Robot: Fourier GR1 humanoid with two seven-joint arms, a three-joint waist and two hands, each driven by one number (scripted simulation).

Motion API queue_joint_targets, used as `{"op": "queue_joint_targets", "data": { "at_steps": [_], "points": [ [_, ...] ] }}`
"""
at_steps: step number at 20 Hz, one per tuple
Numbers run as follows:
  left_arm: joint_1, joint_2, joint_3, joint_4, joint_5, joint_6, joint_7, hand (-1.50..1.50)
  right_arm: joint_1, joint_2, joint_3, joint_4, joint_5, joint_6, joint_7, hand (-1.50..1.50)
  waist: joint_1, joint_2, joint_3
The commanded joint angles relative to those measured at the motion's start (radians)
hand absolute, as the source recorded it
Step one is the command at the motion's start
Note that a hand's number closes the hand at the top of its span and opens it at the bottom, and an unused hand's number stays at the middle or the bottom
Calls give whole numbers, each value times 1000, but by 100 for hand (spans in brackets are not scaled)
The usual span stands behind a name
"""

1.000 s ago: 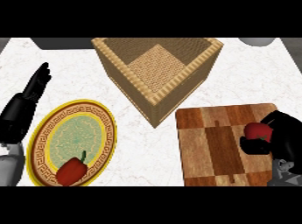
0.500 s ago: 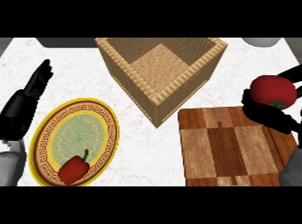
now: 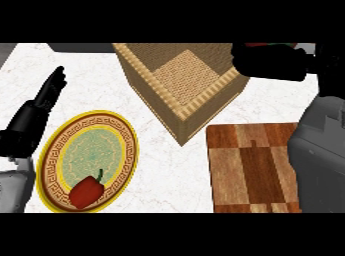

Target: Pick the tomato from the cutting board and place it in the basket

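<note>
Upper right, the right hand (image 3: pixel 272 62) curls round the tomato (image 3: pixel 260 45), likely smooth, soft, best cupped whole above the basket (image 3: pixel 176 104); left hand (image 3: pixel 29 122) stands released.

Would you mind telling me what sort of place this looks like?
Most likely a kitchen counter set up for food handling: a pale marbled worktop carries a wooden cutting board, a woven basket and a patterned plate with a red pepper on it.

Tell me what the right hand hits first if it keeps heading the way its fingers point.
The right hand points toward view-left, over the basket. Its far rim probably comes first, if the hand is low enough; height is unclear.
</note>
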Motion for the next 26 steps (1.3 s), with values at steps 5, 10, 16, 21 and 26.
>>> {"op": "queue_joint_targets", "data": {
  "at_steps": [5, 10, 16, 21, 26],
  "points": [
    [41, 4, 14, 5, 7, -14, -48, 0, -325, 81, -118, 389, -20, 8, 74, 150, 8, 6, 0],
    [-22, -22, -15, 25, -18, 4, -2, 0, -445, 106, -175, 634, -46, -93, 67, 150, 12, 9, 1],
    [27, -33, -20, 17, -36, 16, -48, 0, -511, 106, -210, 845, -116, -113, 78, 150, 17, 8, 0],
    [8, -22, -15, -21, -19, -6, 15, 0, -524, 107, -197, 979, -84, -78, 103, 150, 12, 5, 1],
    [-56, 17, 43, 72, 0, -16, -22, 0, -586, 73, -198, 1066, -44, 91, 120, 150, -14, 4, 1]
  ]
}}
